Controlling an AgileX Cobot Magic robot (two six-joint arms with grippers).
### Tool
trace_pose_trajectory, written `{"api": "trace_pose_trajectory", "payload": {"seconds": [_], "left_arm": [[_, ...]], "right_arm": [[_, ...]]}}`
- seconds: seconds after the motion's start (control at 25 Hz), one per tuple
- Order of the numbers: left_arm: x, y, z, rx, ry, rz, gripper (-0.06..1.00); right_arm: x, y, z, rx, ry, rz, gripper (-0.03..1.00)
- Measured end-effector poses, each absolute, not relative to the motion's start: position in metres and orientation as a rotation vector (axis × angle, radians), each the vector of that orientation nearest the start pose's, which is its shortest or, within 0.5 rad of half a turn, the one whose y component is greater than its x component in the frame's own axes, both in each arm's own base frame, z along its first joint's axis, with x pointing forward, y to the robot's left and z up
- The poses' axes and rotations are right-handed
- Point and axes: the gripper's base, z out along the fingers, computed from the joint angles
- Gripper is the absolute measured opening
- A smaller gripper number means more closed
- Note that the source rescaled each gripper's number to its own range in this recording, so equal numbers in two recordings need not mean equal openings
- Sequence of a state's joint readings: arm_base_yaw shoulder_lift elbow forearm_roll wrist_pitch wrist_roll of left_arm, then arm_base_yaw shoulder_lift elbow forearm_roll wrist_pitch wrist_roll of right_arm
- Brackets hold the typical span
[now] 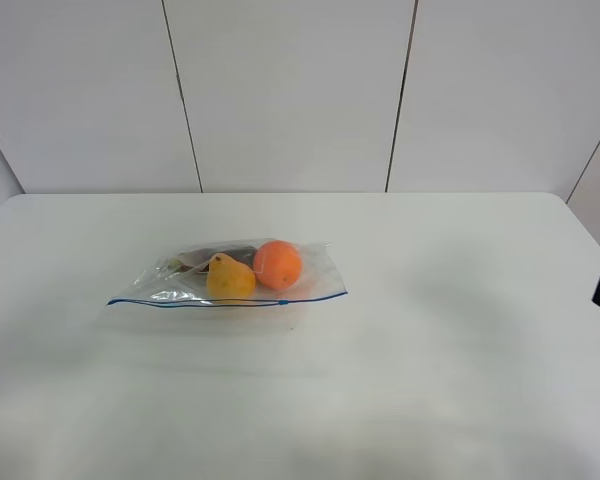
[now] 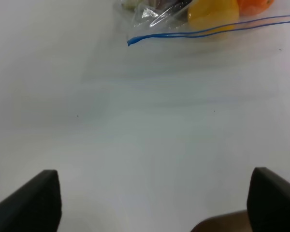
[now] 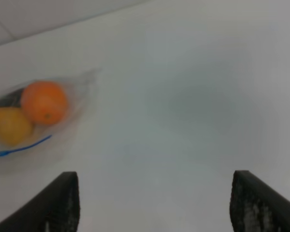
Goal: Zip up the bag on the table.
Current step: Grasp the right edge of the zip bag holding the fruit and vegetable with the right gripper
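On the near-edge side of the table (image 1: 430,400), the left hand (image 2: 154,203) has its fingers spread wide on nothing, as does the right hand (image 3: 157,198) toward the right edge, and only white table top lies between them and the bag (image 1: 315,275). The bag rests left of the table's middle, its blue zipper strip (image 1: 230,301) facing the near edge, with a pear (image 1: 229,278), an orange (image 1: 277,264) and a dark item (image 1: 230,255) inside. A pale panelled wall (image 1: 290,90) stands beyond the far edge.

L gripper (image 2: 153,205) & R gripper (image 3: 154,205): fingers (image 2: 34,203) matte black, blocky; R maybe speckled
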State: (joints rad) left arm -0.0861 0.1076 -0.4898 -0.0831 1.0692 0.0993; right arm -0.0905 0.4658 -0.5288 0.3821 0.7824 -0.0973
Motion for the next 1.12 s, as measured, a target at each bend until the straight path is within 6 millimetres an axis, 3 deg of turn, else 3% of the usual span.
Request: {"api": "trace_pose_trajectory", "payload": {"seconds": [0.36, 0.72, 1.12], "left_arm": [[0.011, -0.008, 0.274, 0.199, 2.160, -0.094, 1.00], [0.011, -0.008, 0.274, 0.199, 2.160, -0.094, 1.00], [0.011, -0.008, 0.274, 0.199, 2.160, -0.094, 1.00]], "right_arm": [[0.142, 0.032, 0.277, 0.150, 2.266, 0.676, 0.90], [0.201, 0.038, 0.228, 0.239, 2.405, 0.933, 0.90], [0.237, 0.051, 0.177, 0.301, 2.452, 1.246, 0.90]]}}
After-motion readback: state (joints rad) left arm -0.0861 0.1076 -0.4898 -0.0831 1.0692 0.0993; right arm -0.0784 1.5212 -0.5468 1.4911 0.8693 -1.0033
